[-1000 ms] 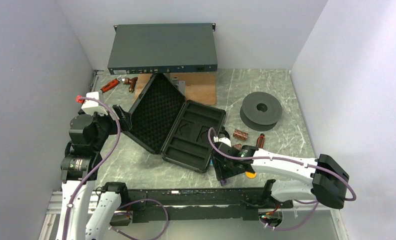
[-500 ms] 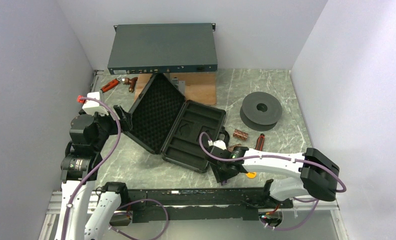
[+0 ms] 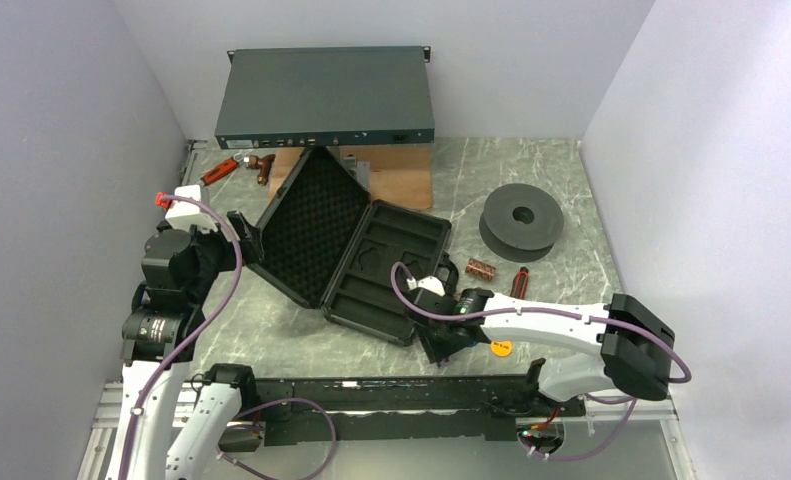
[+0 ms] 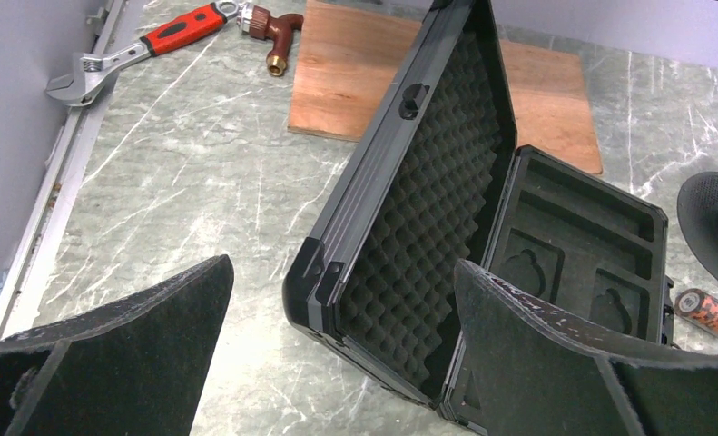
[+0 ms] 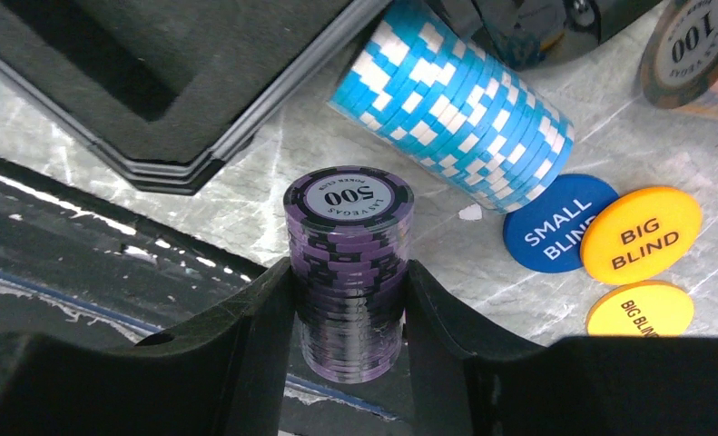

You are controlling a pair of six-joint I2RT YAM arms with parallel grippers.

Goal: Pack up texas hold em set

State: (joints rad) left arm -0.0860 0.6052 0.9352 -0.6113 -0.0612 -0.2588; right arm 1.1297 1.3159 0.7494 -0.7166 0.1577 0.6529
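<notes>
Currently the right gripper (image 3: 439, 338) is closed partway on the purple chip roll (image 5: 348, 272), one pad on each side. The roll's long axis runs across the fingers, its "500" face turned toward the wrist camera. The open black case (image 3: 371, 265) lies just ahead and to the left of this gripper, and its foam tray (image 5: 155, 73) is the likely destination. The right arm is the nearer one. The blue chip roll (image 5: 455, 127) lies on its side ahead of the gripper, to the right. The left gripper (image 4: 341, 268) stands wide and empty, facing the raised lid.
</notes>
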